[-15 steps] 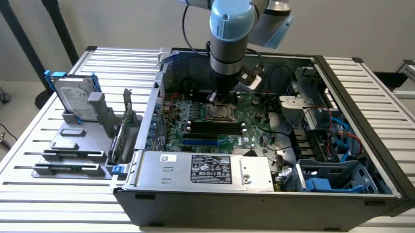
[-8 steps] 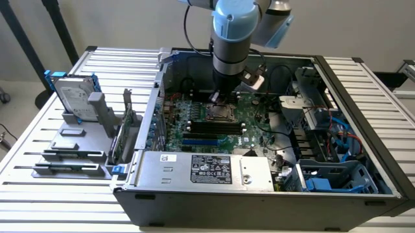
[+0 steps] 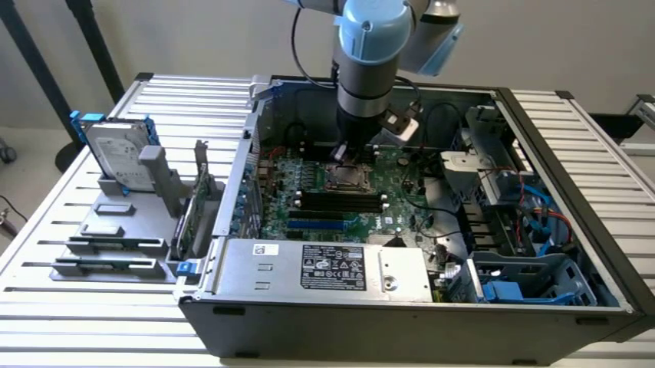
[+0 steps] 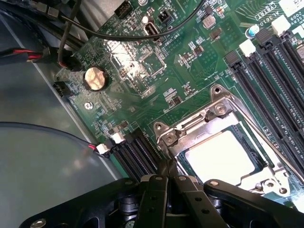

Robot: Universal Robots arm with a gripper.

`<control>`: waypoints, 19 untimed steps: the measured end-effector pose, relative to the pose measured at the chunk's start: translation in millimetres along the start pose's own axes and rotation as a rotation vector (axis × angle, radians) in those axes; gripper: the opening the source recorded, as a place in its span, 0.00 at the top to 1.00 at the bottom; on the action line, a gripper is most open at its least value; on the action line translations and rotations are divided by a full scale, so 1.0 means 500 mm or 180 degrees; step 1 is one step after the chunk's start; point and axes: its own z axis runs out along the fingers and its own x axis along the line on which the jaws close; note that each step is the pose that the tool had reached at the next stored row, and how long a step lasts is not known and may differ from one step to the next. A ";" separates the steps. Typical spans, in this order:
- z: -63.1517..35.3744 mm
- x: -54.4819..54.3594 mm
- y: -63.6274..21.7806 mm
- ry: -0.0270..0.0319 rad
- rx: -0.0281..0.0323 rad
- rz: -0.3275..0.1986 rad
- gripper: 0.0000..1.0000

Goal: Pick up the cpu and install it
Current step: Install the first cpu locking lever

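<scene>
Jaws together over the socket; wrist view reveals the cpu seated.

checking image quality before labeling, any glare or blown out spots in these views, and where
Wrist view: the cpu top is washed out to near white inside the socket frame, and the coin cell battery glints. Exterior view: lighting is even, with darker shadow inside the computer case under the arm.
</scene>
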 end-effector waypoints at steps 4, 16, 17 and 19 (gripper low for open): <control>0.000 0.003 0.004 -0.0011 0.0015 0.0006 0.89; -0.001 0.007 0.017 -0.0036 0.0050 0.0021 0.89; -0.001 0.007 0.017 -0.0037 0.0053 0.0021 0.89; 0.000 0.006 0.017 -0.0034 0.0060 0.0023 0.89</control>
